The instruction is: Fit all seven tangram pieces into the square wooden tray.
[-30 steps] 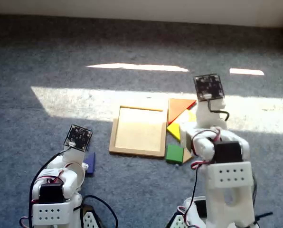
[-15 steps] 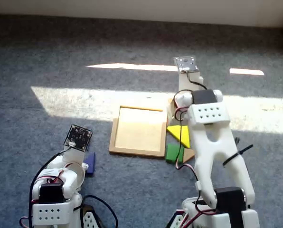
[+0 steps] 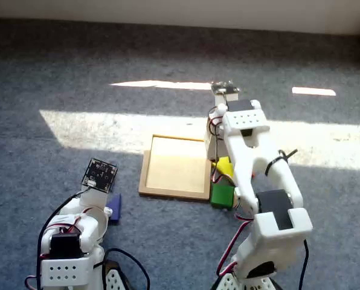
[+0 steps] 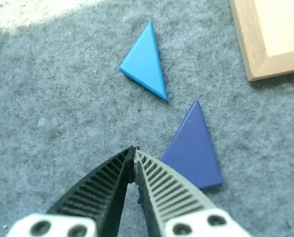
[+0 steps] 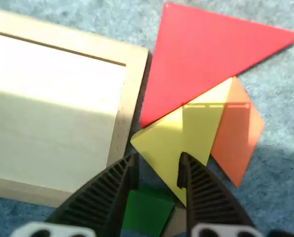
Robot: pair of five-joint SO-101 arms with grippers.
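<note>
Right wrist view shows us the right end effector [image 5: 158, 160] narrowly parted over the yellow triangle [image 5: 186, 133], which lies just beside the wooden tray [image 5: 132, 84], against the red triangle [image 5: 206, 64] and the orange piece [image 5: 238, 138]. Our left end effector [image 4: 133, 152] is pressed closed beside the dark blue triangle [image 4: 191, 148].

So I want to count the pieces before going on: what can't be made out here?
High view: red triangle and orange parallelogram lie hidden under the right arm; light blue triangle under the left arm.
Right wrist view: green square partly behind the right gripper and cut by the frame edge.
Left wrist view: tray cut off to one corner.
</note>
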